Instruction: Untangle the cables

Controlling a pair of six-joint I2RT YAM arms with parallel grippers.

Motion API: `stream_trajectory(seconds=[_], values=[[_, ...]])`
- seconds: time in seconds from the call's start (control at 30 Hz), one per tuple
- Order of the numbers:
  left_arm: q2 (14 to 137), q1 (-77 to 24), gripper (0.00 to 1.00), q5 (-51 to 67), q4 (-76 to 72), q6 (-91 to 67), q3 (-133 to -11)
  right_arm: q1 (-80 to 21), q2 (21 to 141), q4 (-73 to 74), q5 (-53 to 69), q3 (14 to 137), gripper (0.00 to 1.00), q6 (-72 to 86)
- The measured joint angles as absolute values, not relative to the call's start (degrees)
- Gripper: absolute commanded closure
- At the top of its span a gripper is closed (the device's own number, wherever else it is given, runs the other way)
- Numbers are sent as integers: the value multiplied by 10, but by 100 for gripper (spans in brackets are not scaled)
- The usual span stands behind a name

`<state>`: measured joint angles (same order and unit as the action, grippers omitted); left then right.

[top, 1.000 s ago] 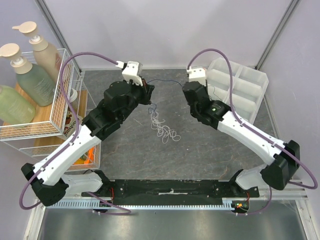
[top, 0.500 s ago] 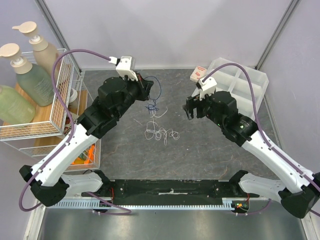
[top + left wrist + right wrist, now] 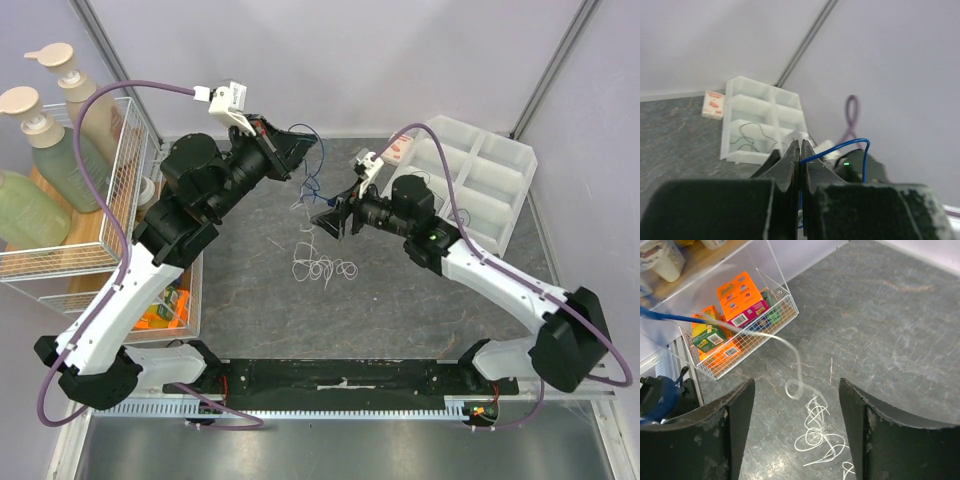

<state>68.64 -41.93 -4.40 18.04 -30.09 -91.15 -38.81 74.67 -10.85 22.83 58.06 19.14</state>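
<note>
My left gripper (image 3: 300,157) is raised at the back centre, shut on a dark blue cable (image 3: 311,172) that hangs down from it. In the left wrist view the jaws (image 3: 800,143) are pressed together on the blue cable (image 3: 840,149), which arcs out to the right. A white cable (image 3: 322,264) lies in loose curls on the table, its upper end rising toward the blue one. My right gripper (image 3: 326,221) is open and empty, above the white curls (image 3: 821,432), which show between its jaws (image 3: 796,383). A thin black cable (image 3: 754,136) lies in a tray compartment.
A white compartment tray (image 3: 497,175) stands at the back right, with a small red-and-white box (image 3: 400,147) beside it. A wire rack (image 3: 118,215) with pump bottles (image 3: 42,140) and orange boxes (image 3: 740,302) stands at the left.
My left gripper lifted the blue cable nearly straight up. My right arm left the tray, swung left to the centre and now hangs open over the white curls.
</note>
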Motion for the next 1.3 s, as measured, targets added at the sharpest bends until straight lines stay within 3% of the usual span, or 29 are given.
stream_trajectory(seconds=[0.17,0.37,0.43,0.6,0.77,1.07,1.17,1.3], values=[[690,-417,98,18,148,-313,-932,-399,797,-118,204,580,55,210],[707,-417,98,77,100,-312,-1018,-402,786,-87,137,534,54,222],[708,-417,98,93,85,-308,-1041,-399,771,-57,113,525,50,215],[711,-417,98,106,65,-299,-1063,-380,722,7,82,514,22,195],[745,-417,98,84,112,-299,-1089,-375,700,118,77,576,9,144],[811,-379,98,95,240,-369,-1059,-376,591,117,148,693,7,123],[822,-372,98,111,254,-397,-1038,-376,589,69,153,708,6,151],[827,-371,98,130,266,-431,-1013,-376,626,43,136,721,12,196]])
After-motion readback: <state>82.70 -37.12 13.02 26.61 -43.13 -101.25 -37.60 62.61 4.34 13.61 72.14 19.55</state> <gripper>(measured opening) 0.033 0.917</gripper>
